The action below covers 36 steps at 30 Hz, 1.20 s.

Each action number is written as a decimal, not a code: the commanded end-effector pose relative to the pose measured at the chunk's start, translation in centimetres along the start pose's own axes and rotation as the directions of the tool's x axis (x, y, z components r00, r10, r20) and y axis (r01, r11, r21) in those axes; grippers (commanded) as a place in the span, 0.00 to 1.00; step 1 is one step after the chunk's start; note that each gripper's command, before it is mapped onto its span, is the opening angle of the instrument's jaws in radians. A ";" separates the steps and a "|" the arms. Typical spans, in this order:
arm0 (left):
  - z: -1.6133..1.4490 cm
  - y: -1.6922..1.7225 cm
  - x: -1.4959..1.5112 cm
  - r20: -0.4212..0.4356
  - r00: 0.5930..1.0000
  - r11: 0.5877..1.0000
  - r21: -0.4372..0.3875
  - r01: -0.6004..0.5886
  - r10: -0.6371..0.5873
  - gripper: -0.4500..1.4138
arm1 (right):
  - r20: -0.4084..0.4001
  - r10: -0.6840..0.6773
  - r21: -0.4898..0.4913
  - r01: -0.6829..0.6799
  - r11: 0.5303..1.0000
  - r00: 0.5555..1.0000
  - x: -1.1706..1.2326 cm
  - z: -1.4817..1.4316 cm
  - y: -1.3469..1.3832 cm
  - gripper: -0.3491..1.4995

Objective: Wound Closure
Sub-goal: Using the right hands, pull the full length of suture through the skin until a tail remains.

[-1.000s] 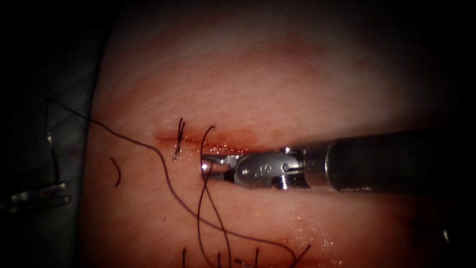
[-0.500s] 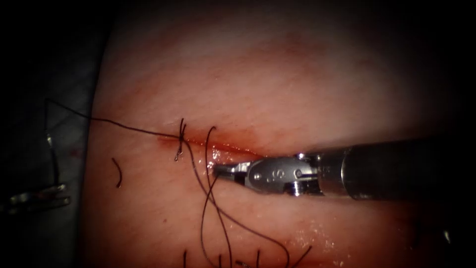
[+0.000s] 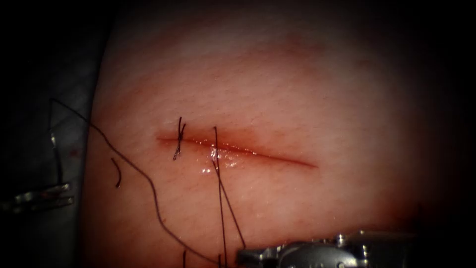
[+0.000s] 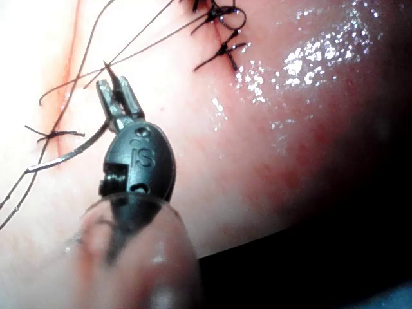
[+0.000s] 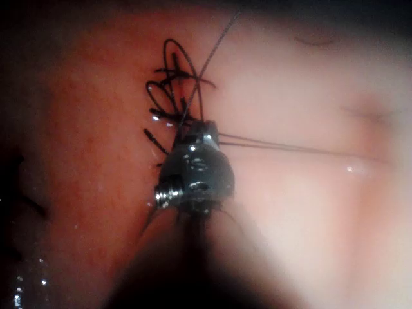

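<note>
Thread (image 3: 220, 198) rises in two strands from the right claw (image 3: 243, 256), near edge of the endoscope view, up to the cut (image 3: 238, 149) in the tissue (image 3: 297, 99). Right claw closed on thread. Left claw (image 4: 116, 96) clamps no strand. Knotted stitch (image 3: 178, 139) crosses the cut's left end.

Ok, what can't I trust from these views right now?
- Needle: cannot place it; metal glints in the endoscope view's dark left margin are too dim to identify.
- Right claw: cut off by the endoscope view's bottom edge; shut on the thread.
- Its grip point: hidden behind its own wrist in the right wrist view.
</note>
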 end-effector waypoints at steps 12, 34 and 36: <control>0.03 0.03 -0.04 0.001 1.000 1.000 -0.011 0.001 -0.001 0.00 | -0.070 -0.092 0.129 0.100 0.987 0.993 0.89 -0.23 -1.13 0.00; 0.00 0.03 -0.05 0.001 1.000 1.000 -0.017 0.001 -0.001 0.00 | -0.285 -0.204 0.000 0.212 0.977 0.937 1.23 -0.90 -0.78 0.99; 0.00 0.02 -0.06 0.000 1.000 1.000 -0.018 0.001 -0.001 0.00 | -0.288 -0.221 -0.005 0.230 0.973 0.932 1.25 -1.00 -0.80 0.99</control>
